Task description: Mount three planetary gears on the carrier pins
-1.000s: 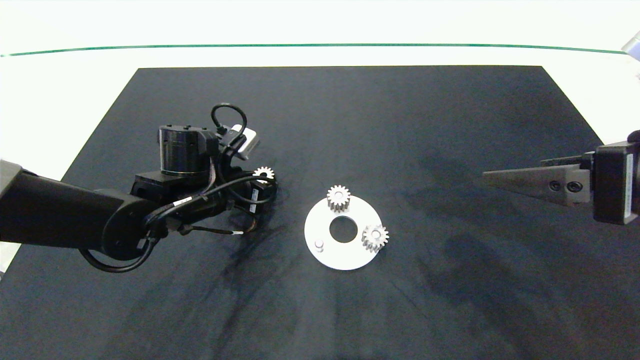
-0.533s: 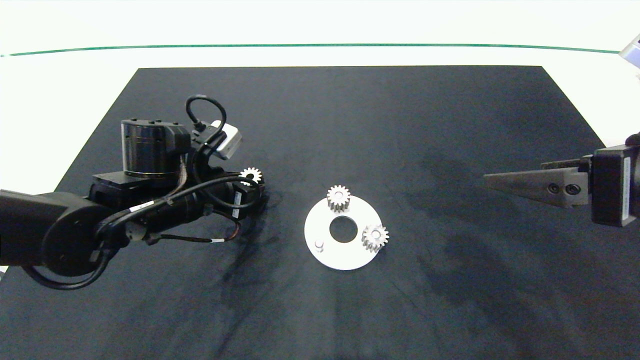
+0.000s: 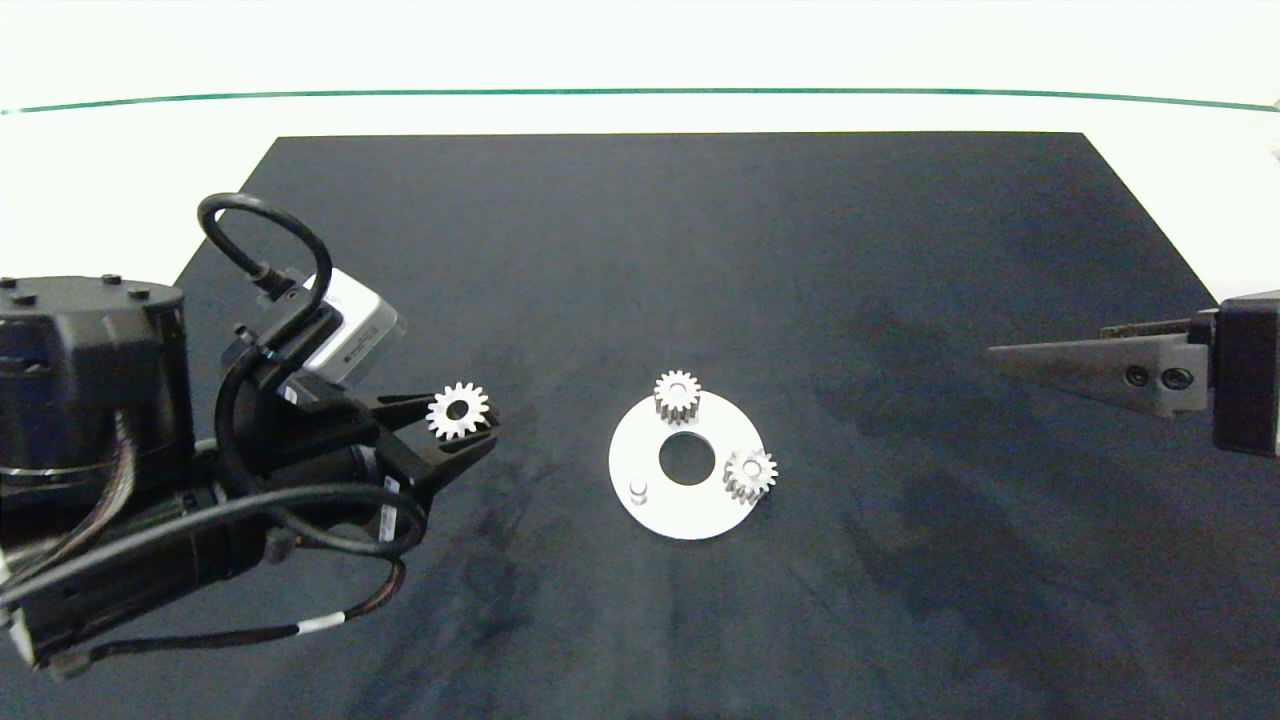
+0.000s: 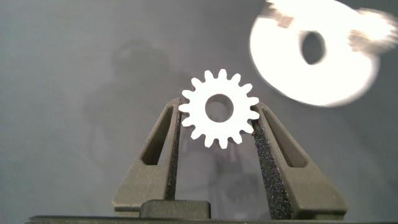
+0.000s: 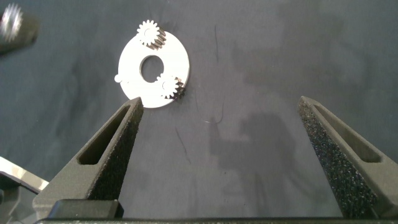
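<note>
head view: two planetary gears (image 3: 677,395) (image 3: 750,474) sit on pins of the white disc (image 3: 690,517) at the middle of the black mat (image 3: 700,250), one at its far edge, one at its right edge; the third carrier pin (image 3: 638,489), near the left edge, stands bare. a third gear (image 3: 459,410) is pinched flat between the fingers of the left gripper (image 3: 462,425), raised off the mat left of the disc. left wrist view shows both foam pads (image 4: 268,155) pressing its teeth, bore open, with the disc blurred beyond. right wrist view shows the right gripper (image 5: 227,124) fingers spread wide; the head view places it well right of the disc.
</note>
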You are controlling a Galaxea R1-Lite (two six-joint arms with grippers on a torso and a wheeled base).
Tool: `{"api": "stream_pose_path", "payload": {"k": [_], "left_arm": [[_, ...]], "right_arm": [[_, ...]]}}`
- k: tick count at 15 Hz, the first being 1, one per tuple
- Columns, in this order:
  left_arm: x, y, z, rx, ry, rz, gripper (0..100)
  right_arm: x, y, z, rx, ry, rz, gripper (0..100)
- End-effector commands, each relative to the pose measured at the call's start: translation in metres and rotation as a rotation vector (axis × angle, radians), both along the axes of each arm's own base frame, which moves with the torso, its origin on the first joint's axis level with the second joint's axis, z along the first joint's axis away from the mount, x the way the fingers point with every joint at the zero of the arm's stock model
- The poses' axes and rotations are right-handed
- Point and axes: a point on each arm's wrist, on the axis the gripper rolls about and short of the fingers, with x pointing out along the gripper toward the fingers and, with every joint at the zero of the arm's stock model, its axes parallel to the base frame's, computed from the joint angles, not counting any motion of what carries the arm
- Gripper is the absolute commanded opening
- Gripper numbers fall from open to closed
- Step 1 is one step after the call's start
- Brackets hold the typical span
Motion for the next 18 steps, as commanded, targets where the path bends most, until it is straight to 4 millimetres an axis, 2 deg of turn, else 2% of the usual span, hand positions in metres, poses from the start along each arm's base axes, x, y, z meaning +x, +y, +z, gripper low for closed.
{"api": "stream_pose_path", "payload": {"k": [1, 5, 13, 15, 18], "left_arm": [[-0.041, -0.001, -0.002, -0.02, -0.024, -0.07, 22], [-0.055, -0.029, -0.011, -0.008, 0.005, -0.134, 22], [-0.029, -0.071, -0.036, -0.023, -0.01, -0.153, 22], [-0.035, -0.075, -0.04, -0.014, -0.004, -0.175, 22], [-0.031, -0.081, -0.052, 0.018, 0.016, -0.159, 22]], "right_arm": [[-0.006, -0.004, 0.003, 0.009, -0.014, -0.001, 100], [-0.016, -0.01, 0.002, 0.016, -0.024, 0.003, 100], [-0.024, -0.016, 0.005, 0.029, -0.045, 0.001, 100], [-0.025, -0.016, 0.002, 0.025, -0.038, 0.002, 100], [-0.026, -0.017, 0.001, 0.024, -0.035, 0.0, 100]]}}
